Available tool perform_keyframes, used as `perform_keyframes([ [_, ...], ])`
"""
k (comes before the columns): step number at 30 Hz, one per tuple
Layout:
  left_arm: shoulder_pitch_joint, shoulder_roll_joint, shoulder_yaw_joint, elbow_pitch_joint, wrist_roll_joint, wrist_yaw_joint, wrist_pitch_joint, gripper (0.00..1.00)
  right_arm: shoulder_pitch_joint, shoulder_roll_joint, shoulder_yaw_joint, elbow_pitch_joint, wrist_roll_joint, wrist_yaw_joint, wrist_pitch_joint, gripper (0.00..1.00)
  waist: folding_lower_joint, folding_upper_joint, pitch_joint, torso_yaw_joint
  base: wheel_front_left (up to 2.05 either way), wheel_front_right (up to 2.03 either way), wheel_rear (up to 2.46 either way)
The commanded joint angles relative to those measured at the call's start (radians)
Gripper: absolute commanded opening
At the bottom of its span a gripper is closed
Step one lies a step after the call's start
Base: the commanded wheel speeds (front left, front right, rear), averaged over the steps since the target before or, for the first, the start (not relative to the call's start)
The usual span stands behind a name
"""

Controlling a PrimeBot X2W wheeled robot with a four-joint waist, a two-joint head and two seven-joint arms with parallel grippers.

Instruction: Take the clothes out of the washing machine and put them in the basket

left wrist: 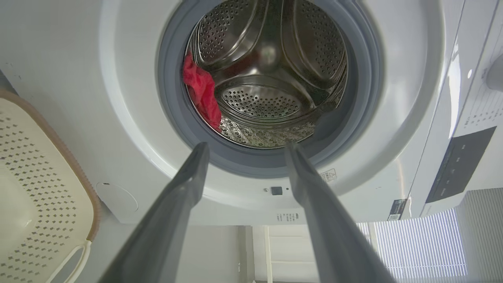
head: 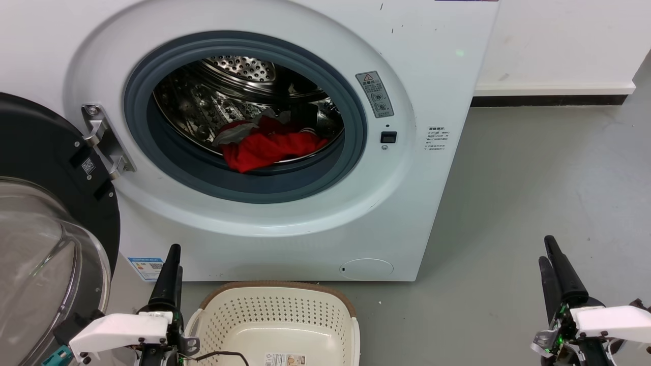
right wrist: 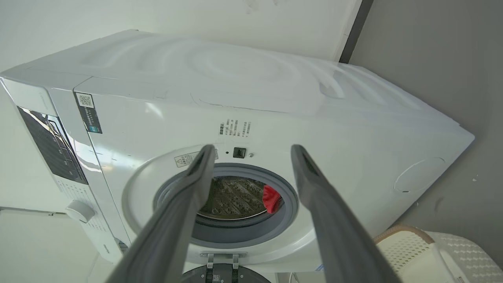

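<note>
1. Tool of the left arm (left wrist: 246,146): its two long dark fingers stand parted with nothing between them, so it is open and empty. In the head view it sits at 7 o'clock, fingers pointing toward 12.
2. The right tool (right wrist: 252,148) is spread and empty too, at 5 o'clock in the head view, above the grey floor (head: 534,178) and well apart from the machine.
3. Both arms are low and drawn back, with the pale wrists at the bottom edge of the head view. Each wrist camera frames the porthole between its own fingers.
4. The basket (head: 277,285) lies at 6 o'clock, just beside the left tool and in front of the washing machine (head: 417,76). Nothing red shows in it.
5. The clothes (head: 264,147), a red heap with a grey-white piece on top, rest on the drum (head: 239,66) floor at 6 o'clock of the porthole, near the rubber rim. The door (head: 46,152) hangs open at 9 o'clock.
6. The step in hand looks like the first reach. The left tool seems better placed, since it is already lined up with the opening.
7. To do it well, go in open over the rim without brushing the rubber. Sink the fingers deep into the heap before closing, so that a whole bunch comes away and not one fold.
8. Draw the load straight back toward 6 o'clock, keeping clear of the door and its hinge.
</note>
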Motion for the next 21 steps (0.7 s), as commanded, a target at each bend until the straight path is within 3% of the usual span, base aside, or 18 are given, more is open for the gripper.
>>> perform_keyframes([
  [1, -0.005, 0.003, -0.002, -0.031, 0.045, 0.005, -0.011, 1.0, -0.004, -0.001, 0.0, -0.03, -0.043, 0.0, -0.011, 1.0, 0.0, 0.0, 0.0, 0.0, 0.0, 0.0, 0.0],
  [21, 0.023, 0.003, -0.064, -0.116, 0.461, 0.093, -0.093, 1.0, 0.034, -0.001, 0.048, -0.162, -0.548, 0.0, -0.093, 1.0, 0.0, 0.0, 0.008, 0.003, 0.0, 0.0, 0.0],
])
